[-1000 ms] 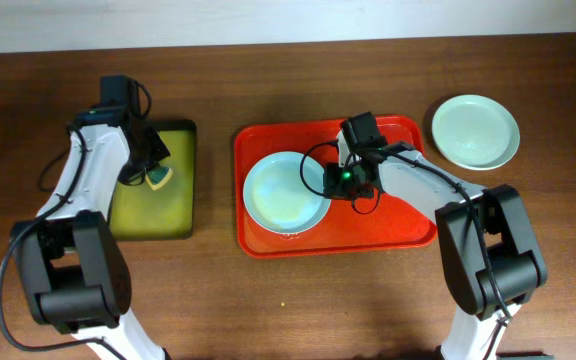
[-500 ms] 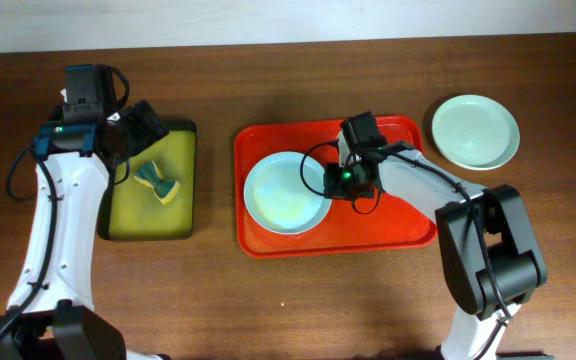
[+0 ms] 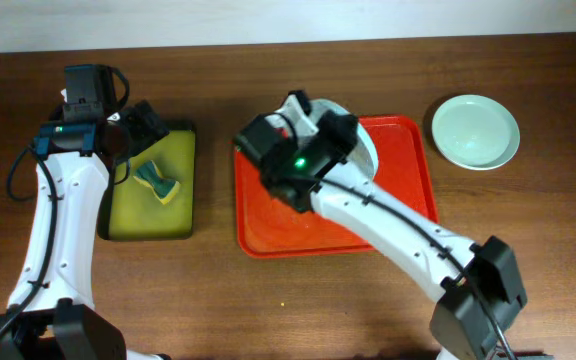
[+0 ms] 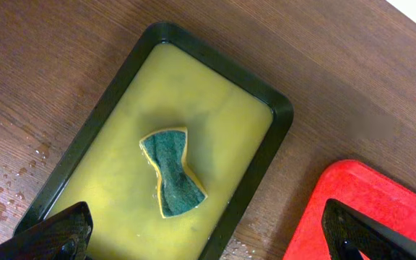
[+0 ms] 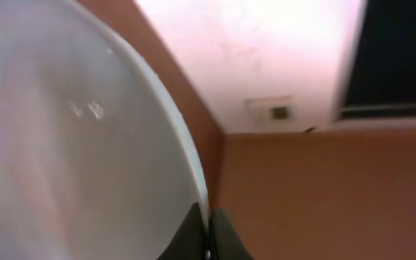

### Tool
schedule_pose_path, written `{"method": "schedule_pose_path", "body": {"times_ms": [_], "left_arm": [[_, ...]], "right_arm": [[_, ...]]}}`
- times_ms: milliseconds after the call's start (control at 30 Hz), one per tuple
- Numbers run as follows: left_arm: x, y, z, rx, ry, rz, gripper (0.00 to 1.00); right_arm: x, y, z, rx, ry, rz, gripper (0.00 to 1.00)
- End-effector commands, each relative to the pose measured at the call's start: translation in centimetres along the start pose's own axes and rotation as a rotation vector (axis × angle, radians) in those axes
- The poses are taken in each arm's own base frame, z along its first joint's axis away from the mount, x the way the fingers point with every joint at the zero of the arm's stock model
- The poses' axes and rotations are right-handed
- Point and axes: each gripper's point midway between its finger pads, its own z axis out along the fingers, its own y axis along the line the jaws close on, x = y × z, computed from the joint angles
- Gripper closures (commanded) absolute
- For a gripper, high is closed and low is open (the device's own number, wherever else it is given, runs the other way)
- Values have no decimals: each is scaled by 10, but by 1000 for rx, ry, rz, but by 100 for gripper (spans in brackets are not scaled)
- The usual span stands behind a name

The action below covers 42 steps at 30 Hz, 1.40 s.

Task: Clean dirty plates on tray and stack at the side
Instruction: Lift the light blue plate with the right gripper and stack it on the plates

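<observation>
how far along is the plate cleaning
Likely done: a pale plate sits on the table beside the red tray. In hand: the right gripper holds a second plate by its rim, tilted above the tray. Still to do: the sponge lies in the yellow tray under the open left gripper, so only stacking remains.

No text, label, brand, number or sign can be read on anything in these views.
</observation>
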Motion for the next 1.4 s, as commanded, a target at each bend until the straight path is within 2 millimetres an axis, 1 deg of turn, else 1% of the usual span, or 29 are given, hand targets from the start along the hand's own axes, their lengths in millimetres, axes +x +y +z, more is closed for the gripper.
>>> {"method": "schedule_pose_path", "body": {"times_ms": [0, 67, 300, 367, 400, 433, 467, 500, 533, 567, 600, 633, 667, 700, 767, 800, 833, 867, 900, 933, 967, 1000, 1067, 1133, 1200, 1233, 1267, 1300, 1367], "left_arm": [[-2, -3, -3, 11, -5, 2, 1], [-2, -3, -3, 11, -5, 2, 0], [-2, -3, -3, 11, -5, 2, 1], [-2, -3, -3, 11, -5, 2, 1], [-2, -3, -3, 11, -5, 2, 1], [-2, -3, -3, 11, -5, 2, 1], [-2, -3, -3, 11, -5, 2, 1], [-2, -3, -3, 11, -5, 2, 1], [-2, -3, -3, 11, -5, 2, 1], [-2, -3, -3, 11, -5, 2, 1], [-2, -3, -3, 11, -5, 2, 1], [-2, -3, -3, 11, -5, 2, 1], [-2, -3, -3, 11, -5, 2, 1], [-2, -3, -3, 11, -5, 2, 1], [-2, -3, -3, 11, -5, 2, 1], [-2, -3, -3, 11, -5, 2, 1], [-2, -3, -3, 11, -5, 2, 0], [-2, -3, -3, 11, -5, 2, 1], [-2, -3, -3, 11, -5, 2, 1], [-2, -3, -3, 11, -5, 2, 1], [-2, -3, -3, 11, -5, 2, 1], [-2, -3, -3, 11, -5, 2, 1], [-2, -3, -3, 11, -5, 2, 1], [-2, -3, -3, 11, -5, 2, 1], [-2, -3, -3, 11, -5, 2, 1], [-2, -3, -3, 11, -5, 2, 1], [-2, -3, -3, 11, -5, 2, 1], [-2, -3, -3, 11, -5, 2, 1], [-2, -3, -3, 11, -5, 2, 0]], "right_arm": [[-10, -36, -27, 176, -21, -123, 96], [-11, -40, -34, 211, -21, -144, 96], [-11, -37, -31, 185, -28, -125, 96], [-8, 14, -3, -139, -47, -11, 96], [3, 30, 15, -232, -11, -14, 96], [18, 23, 33, -195, 49, -22, 96], [35, -15, 43, 6, 128, -45, 96], [40, -47, 38, 191, 167, -52, 96], [41, -73, 22, 359, 190, -86, 96], [33, -62, 16, 321, 139, -4, 96], [26, -37, 18, 183, 90, 80, 96], [18, 10, 21, -91, 56, 154, 96], [20, 31, 30, -233, 82, 241, 96], [29, 21, 36, -185, 110, 225, 96], [52, -31, 36, 112, 165, 108, 96], [61, -41, 32, 164, 187, 29, 96], [62, -18, 36, 31, 192, 102, 96], [60, 18, 44, -169, 218, 253, 96], [63, 37, 56, -270, 250, 313, 96], [79, 30, 69, -236, 304, 297, 96], [100, 11, 71, -168, 356, 223, 96], [107, 0, 65, -148, 374, 198, 96], [104, -16, 62, -171, 348, 404, 96], [105, -16, 87, -300, 365, 621, 96], [109, 0, 122, -636, 364, 772, 96], [121, 0, 140, -756, 363, 844, 96], [146, -8, 162, -813, 399, 964, 96], [187, -19, 191, -849, 445, 1123, 96], [237, -23, 221, -874, 494, 1292, 96]]}}
